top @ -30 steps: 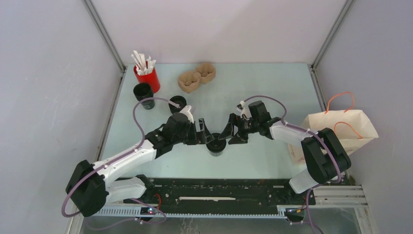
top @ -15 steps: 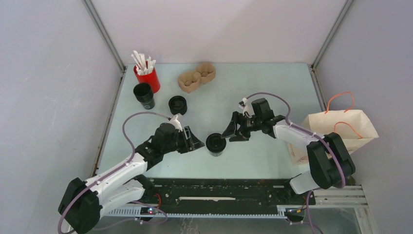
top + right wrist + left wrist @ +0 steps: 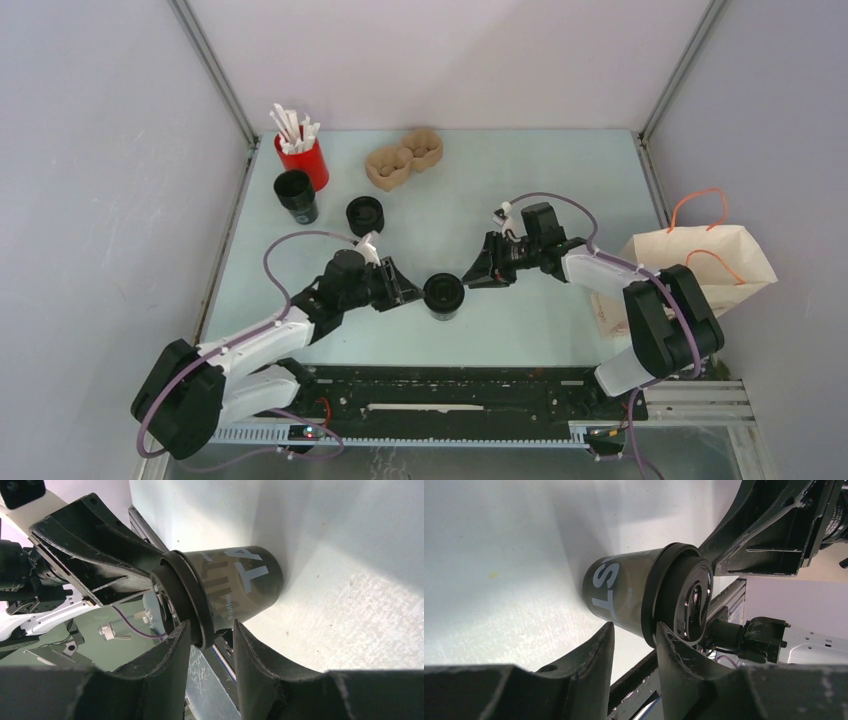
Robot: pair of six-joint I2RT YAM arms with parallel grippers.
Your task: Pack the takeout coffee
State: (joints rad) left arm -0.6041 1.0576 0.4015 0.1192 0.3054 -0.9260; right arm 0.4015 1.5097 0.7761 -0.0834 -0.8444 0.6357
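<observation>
- Takeout coffee (image 3: 443,295) stands lidded on the bench (image 3: 560,180), not yet packed.
- Left gripper (image 3: 408,290), jaws half spread, straddles the lid rim without pinching.
- Right gripper (image 3: 472,277) does likewise opposite.
- Brown paper bag (image 3: 710,262) lies far right; lifting and bagging remain.

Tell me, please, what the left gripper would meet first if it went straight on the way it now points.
The takeout coffee cup: its lid rim lies right ahead of the left gripper, close by; whether they touch is unclear.
</observation>
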